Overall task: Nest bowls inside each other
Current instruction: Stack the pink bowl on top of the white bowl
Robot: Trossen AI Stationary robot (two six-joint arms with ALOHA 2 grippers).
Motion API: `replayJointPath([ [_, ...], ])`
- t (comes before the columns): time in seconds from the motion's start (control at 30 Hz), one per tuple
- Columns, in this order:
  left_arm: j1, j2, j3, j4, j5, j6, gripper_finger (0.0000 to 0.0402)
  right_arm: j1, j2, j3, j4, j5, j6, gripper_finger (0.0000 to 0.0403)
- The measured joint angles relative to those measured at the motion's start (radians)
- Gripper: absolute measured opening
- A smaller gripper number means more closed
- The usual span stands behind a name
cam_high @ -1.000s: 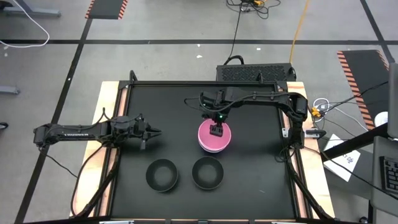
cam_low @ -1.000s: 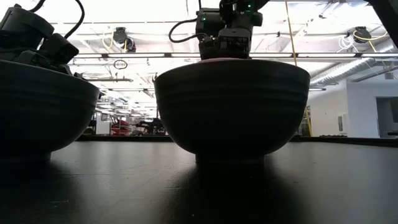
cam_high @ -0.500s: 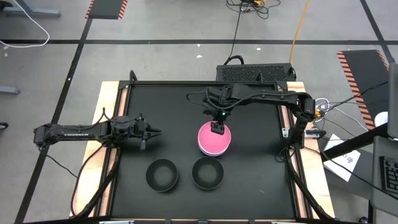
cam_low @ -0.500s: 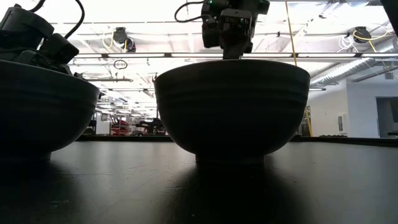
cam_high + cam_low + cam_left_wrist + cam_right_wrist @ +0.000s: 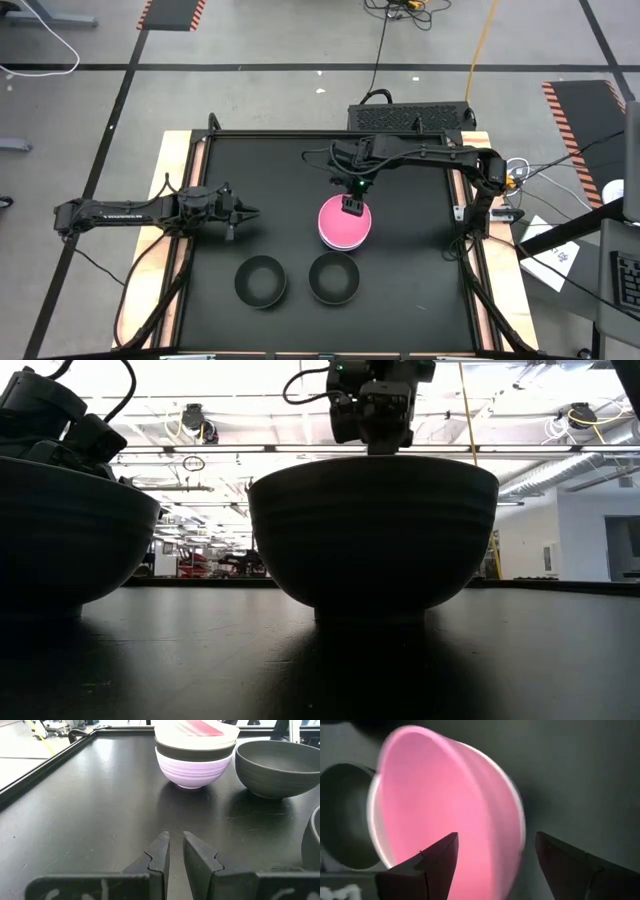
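My right end effector (image 5: 351, 207) hangs open above the smooth pink bowl (image 5: 344, 224) (topping a nested stack); two ribbed black bowls (image 5: 333, 278) sit at six o'clock.

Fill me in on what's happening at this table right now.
The robot is nesting bowls. A stack stands mid-table: lavender bowl at the bottom, then a black one, a white one, and the pink bowl on top. The right tool hangs open just above the pink bowl's rim, holding nothing. Two black bowls sit loose at the table's front. The left tool waits at the left side, nearly closed and empty.
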Motion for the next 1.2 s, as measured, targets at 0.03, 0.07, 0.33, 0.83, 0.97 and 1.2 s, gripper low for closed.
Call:
replayJointPath([
  [0.03,0.0,0.0,0.0,0.0,0.0,0.0,0.0056,0.0,0.0,0.0,-0.006,0.02,0.005,0.0256],
  [0.07,0.0,0.0,0.0,0.0,0.0,0.0,0.0056,0.0,0.0,0.0,-0.011,0.046,0.011,0.0256],
  [0.33,0.0,0.0,0.0,0.0,0.0,-0.001,0.0056,-0.003,0.0,0.0,-0.034,0.088,-0.012,0.0179],
  [0.83,0.0,0.0,0.0,0.0,0.0,-0.003,0.0056,-0.014,0.0,0.0,-0.075,0.08,-0.024,0.0004],
  [0.97,0.0,0.0,0.0,0.0,0.0,-0.003,0.0056,-0.014,0.0,-0.001,-0.1,0.08,-0.023,0.0004],
  [1.2,0.0,0.0,0.0,0.005,0.0,-0.003,0.0056,-0.018,0.0,-0.001,-0.063,0.053,-0.026,0.0002],
])
